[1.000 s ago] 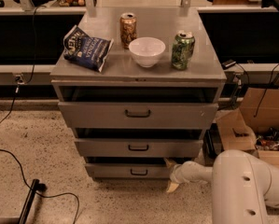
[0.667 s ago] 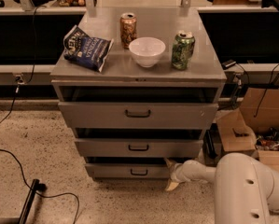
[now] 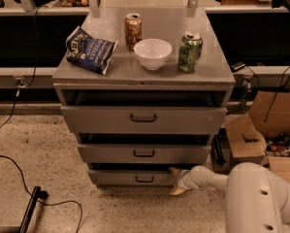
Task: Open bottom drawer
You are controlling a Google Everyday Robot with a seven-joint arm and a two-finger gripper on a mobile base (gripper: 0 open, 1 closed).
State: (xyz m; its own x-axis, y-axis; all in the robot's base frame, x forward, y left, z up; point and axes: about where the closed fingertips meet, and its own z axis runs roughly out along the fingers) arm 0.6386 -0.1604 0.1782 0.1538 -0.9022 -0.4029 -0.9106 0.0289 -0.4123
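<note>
bottom drawer [image 3: 120, 177] lowest in the grey cabinet [image 3: 217, 74], dark gap above its front. gripper [image 3: 176, 181] low at the drawer's right end, fingers [image 3: 174, 170] spread apart, one by the front's top edge, one lower, near the floor [image 3: 62, 144]

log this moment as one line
step: open bottom drawer | hand: open, low at drawer's right end, right of handle | drawer: not yet pulled out

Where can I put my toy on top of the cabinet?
The front strip of the top, before bag, bowl and green can, is bare. So is the back right corner. The middle, around the brown can, is crowded. The end effector is low, by the bottom drawer right end.
</note>
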